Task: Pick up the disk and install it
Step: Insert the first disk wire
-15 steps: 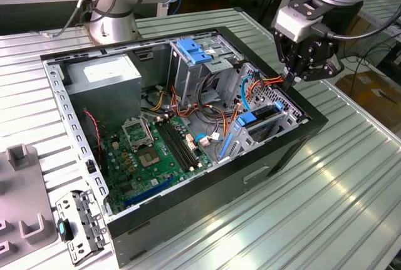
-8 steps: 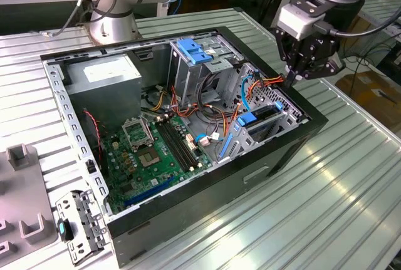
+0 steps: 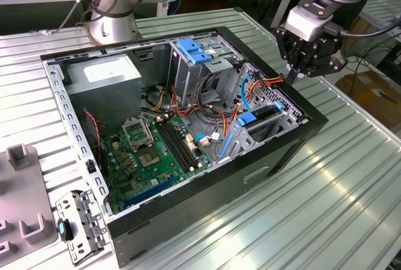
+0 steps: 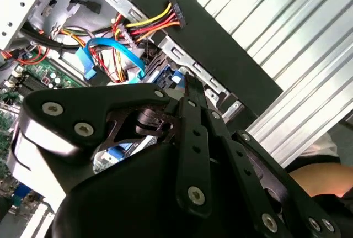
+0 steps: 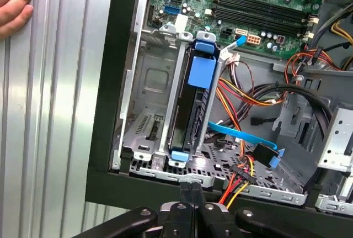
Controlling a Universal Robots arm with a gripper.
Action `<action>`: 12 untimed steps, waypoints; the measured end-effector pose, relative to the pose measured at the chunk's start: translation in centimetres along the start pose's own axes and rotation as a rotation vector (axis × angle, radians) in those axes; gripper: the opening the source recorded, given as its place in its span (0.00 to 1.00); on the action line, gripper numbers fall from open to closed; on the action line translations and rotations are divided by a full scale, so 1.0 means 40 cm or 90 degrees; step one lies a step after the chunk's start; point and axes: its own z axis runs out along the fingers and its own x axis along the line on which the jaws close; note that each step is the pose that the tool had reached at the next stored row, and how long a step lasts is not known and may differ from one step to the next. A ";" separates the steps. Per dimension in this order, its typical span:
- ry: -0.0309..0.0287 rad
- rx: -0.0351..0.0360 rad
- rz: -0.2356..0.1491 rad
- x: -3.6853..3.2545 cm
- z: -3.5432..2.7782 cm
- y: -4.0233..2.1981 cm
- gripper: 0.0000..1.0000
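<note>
Ribbed silver tabletop [image 3: 351, 182] under everything. Close to its near edge, a small metal bracket [image 3: 80, 226] lying flat, just beside a grey moulded tray [image 3: 22, 220]. Right behind these, an open black computer case [image 3: 207, 201], with a green circuit board [image 3: 150, 157] flat on its floor.

At the end of the case toward the exterior view's right, the disk [image 3: 257, 118] [image 5: 193, 105]. Seated on edge in a low metal bay [image 5: 149, 100], blue frame around it, blue tab uppermost. Red, yellow and black wires [image 3: 266, 82] bunched just beside.

Over that same end of the case, the tool [image 3: 291, 81] [image 5: 191, 185], clenched shut and empty. Poised above the case wall, apart from the disk.

In the first wrist view, a hand [image 5: 14, 3] resting flat on the tabletop outside the case wall.

Further back inside the case, a tall metal cage [image 3: 182, 76] topped by a blue latch [image 3: 193, 51]. Beyond it, a grey power box [image 3: 106, 76] in the case's far corner.

Near the tabletop's far edge, a silver arm base [image 3: 113, 25].
</note>
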 end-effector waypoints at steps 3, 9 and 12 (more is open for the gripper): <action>0.0015 -0.0008 -0.001 -0.004 0.003 -0.014 0.11; 0.0037 -0.0027 -0.001 -0.015 0.008 -0.039 0.11; 0.0047 -0.0032 -0.002 -0.018 0.009 -0.042 0.11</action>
